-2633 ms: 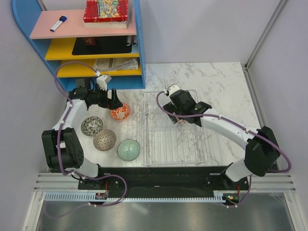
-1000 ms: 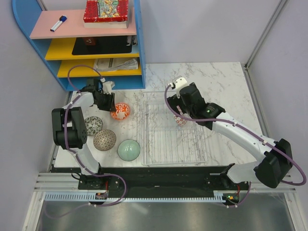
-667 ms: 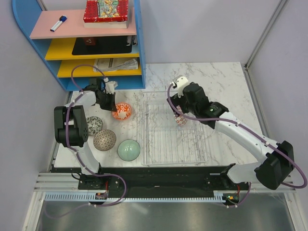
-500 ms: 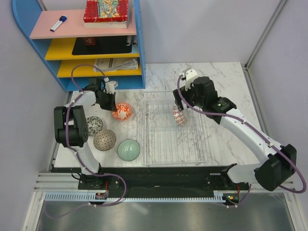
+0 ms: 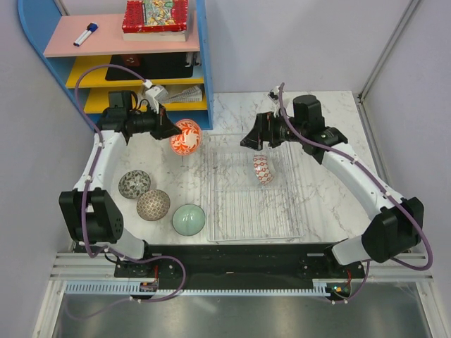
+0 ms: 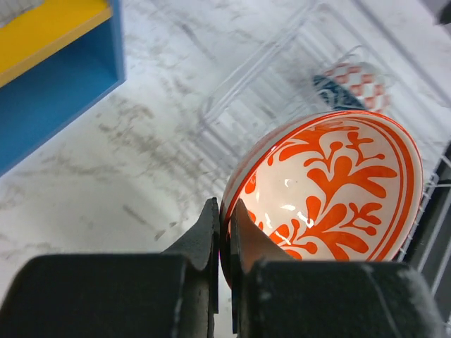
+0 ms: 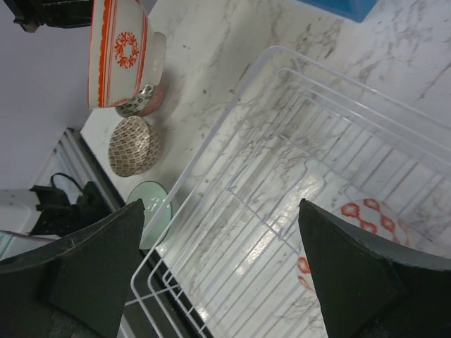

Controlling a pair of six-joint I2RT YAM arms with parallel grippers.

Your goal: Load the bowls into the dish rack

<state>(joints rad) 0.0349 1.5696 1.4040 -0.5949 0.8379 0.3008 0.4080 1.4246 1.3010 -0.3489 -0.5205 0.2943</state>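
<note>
My left tool (image 6: 224, 215) grips the orange bowl (image 6: 331, 183) by its rim, my right tool (image 5: 252, 138) hangs released; next I must stand it in a rack (image 5: 239, 211) slot.

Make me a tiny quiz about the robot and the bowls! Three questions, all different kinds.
1. Fill the gap: the right gripper has its jaws ____.
2. True or false: the left gripper is shut on the rim of the orange floral bowl.
3. Where is the blue and red patterned bowl?
A. on the shelf
B. standing on edge in the dish rack
C. in the left gripper

Key: 1 open; 2 true; 3 B.
</note>
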